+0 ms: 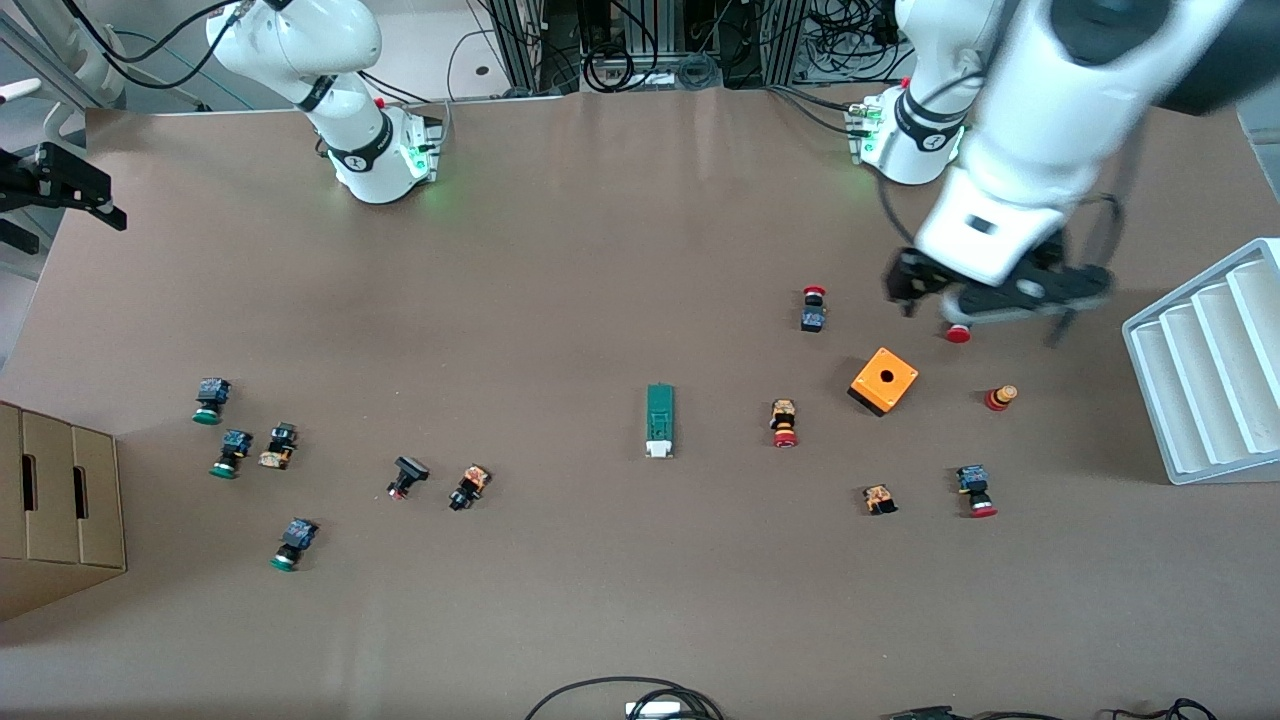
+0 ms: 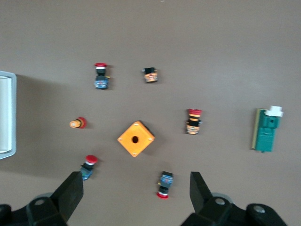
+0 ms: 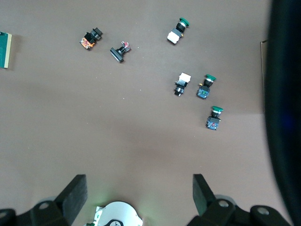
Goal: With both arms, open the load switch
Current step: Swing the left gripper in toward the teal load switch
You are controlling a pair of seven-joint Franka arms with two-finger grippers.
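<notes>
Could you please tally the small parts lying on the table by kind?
Push buttons: 12
Orange box: 1
Load switch: 1
Total: 14

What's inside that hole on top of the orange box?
The orange box shows only a dark round hole; its inside is hidden. Nothing sits on it. The left hand hangs open above a red push button.

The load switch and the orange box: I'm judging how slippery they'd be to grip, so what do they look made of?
The load switch looks like moulded plastic: matte dark green body, white tab at one end. The orange box also looks plastic, smooth with a slight sheen and a round hole on top; painted metal can't be ruled out.
</notes>
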